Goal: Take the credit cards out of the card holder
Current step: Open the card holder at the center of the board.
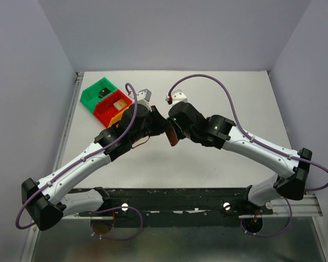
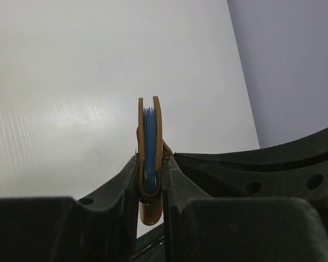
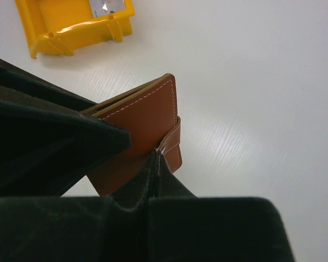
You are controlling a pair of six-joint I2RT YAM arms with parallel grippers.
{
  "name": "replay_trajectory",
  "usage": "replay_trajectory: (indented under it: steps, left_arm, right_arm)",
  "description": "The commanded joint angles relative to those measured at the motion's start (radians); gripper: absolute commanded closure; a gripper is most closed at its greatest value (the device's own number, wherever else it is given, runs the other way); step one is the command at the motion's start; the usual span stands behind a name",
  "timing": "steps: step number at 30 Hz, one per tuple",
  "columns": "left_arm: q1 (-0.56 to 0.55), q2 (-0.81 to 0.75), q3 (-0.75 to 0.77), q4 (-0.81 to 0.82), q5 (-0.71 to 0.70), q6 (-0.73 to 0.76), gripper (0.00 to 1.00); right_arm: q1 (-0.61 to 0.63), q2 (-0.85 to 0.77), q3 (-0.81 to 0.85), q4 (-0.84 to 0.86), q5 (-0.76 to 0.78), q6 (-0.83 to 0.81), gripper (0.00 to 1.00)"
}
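The card holder (image 1: 171,136), a brown leather wallet, hangs folded above the table between both arms. In the left wrist view it stands edge-on (image 2: 150,147), with thin blue layers between its covers; separate credit cards cannot be made out. My left gripper (image 2: 151,183) is shut on its lower end, one finger (image 2: 117,191) against each cover. In the right wrist view its brown face (image 3: 145,112) and its closing tab (image 3: 174,148) show. My right gripper (image 3: 157,158) is shut with its tips pinching the tab's edge.
Green (image 1: 100,90), red (image 1: 110,106) and yellow (image 1: 116,119) bins sit at the table's back left, just behind the left gripper (image 1: 153,126). The yellow bin (image 3: 76,24) holds a small white piece (image 3: 106,6). White tabletop (image 2: 71,82) lies below.
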Motion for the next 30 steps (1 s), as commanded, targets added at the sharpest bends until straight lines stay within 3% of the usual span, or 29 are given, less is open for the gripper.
replay_trajectory:
  steps: [1,30]
  left_arm:
    - [-0.004,-0.048,0.005,0.039,-0.031,-0.006,1.0]
    - [-0.004,-0.081,-0.011,0.021,-0.055,-0.001,1.0]
  right_arm:
    - [-0.003,0.023,0.015,-0.084,0.074,-0.004,1.0]
    - [-0.009,0.011,0.013,-0.115,0.132,-0.027,1.0]
